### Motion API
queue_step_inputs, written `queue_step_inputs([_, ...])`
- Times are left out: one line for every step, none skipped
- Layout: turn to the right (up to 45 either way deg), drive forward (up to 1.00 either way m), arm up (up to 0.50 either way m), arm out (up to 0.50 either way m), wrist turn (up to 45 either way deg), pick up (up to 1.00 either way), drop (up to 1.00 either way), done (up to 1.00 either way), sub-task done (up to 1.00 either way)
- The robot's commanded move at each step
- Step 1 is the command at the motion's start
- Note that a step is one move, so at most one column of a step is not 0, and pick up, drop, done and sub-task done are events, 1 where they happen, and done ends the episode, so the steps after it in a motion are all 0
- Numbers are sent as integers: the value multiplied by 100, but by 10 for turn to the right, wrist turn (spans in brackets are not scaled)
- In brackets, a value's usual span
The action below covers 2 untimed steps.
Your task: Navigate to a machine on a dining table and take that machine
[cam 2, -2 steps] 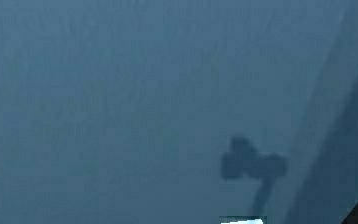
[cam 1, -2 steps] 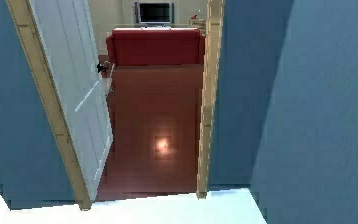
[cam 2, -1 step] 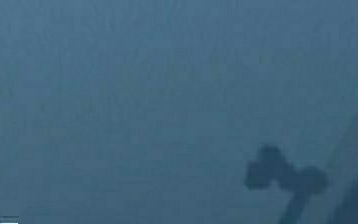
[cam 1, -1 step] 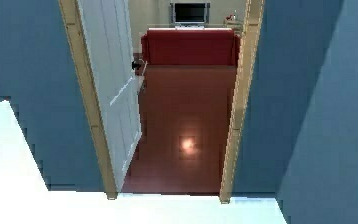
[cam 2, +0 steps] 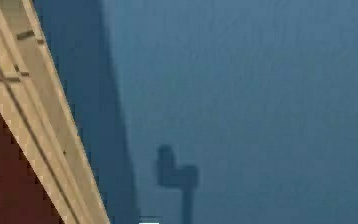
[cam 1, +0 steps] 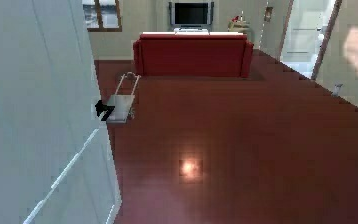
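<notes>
A dark red floor (cam 1: pixel 237 140) stretches ahead to a red sofa (cam 1: pixel 192 55) seen from behind. Beyond the sofa a television (cam 1: pixel 191 13) stands against the far wall. Right of the television there is a small stand with small objects (cam 1: pixel 239 20), too small to name. In the arm side view a blue wall (cam 2: pixel 257 90) stands close by.
A white panelled door (cam 1: pixel 37 120) takes up the forward view's left. Beside it a low white frame (cam 1: pixel 125 98) sits on the floor, and a small dark handle is on the door's edge. A bright doorway (cam 1: pixel 309 35) opens at the far right. Light wooden trim (cam 2: pixel 37 110) runs diagonally beside the blue wall.
</notes>
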Motion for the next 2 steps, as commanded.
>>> queue_step_inputs([0,100,0,0,0,0,0,0,0])
queue_step_inputs([-30,0,0,0,0,0,0,0,0])
